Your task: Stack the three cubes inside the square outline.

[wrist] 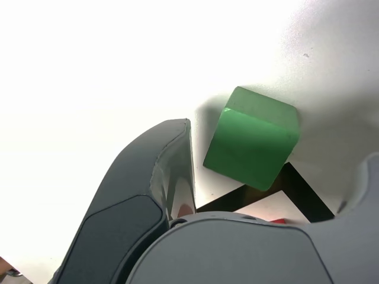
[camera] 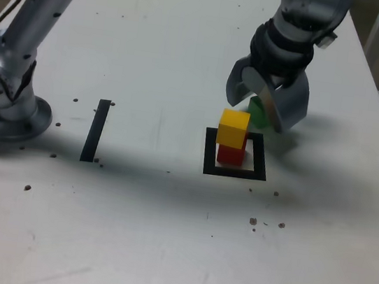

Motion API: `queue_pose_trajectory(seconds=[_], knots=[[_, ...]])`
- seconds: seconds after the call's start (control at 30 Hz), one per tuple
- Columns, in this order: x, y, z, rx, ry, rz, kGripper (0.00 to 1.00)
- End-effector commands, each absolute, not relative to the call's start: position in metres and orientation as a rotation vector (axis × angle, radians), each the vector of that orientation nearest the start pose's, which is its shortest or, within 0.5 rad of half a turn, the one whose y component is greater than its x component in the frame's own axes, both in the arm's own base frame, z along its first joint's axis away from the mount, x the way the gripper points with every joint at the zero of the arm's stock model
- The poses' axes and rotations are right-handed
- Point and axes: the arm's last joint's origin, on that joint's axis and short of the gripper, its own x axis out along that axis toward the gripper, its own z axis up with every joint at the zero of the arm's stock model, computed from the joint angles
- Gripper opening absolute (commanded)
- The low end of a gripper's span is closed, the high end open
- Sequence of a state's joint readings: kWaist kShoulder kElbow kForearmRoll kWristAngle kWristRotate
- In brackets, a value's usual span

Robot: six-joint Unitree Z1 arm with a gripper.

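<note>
The gripper [camera: 265, 107] is wide open around the green block [camera: 256, 111] — it could bump the yellow block [camera: 233, 128] off the red one [camera: 229, 155].

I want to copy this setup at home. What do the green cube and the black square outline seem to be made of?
The small green cube looks like solid painted wood or matte plastic: flat, even colour, crisp edges, no shine; which of the two cannot be told. The thick black square outline looks like matte tape or print lying flat on the white table: no raised edge shows.
</note>
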State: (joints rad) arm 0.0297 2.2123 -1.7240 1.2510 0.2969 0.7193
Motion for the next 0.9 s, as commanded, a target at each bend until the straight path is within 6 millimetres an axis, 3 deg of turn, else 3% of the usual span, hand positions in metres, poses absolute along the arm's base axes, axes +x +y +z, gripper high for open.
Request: queue_pose_trajectory(seconds=[0.0, 0.3, 0.87], knots=[[0.4099, 0.0271, 0.2134, 0.757, 1.758, -0.397, 0.84], [0.4158, 0.0275, 0.2083, 0.769, 1.7, -0.369, 0.5], [0.4159, 0.029, 0.2098, 0.743, 1.664, -0.332, 0.16]])
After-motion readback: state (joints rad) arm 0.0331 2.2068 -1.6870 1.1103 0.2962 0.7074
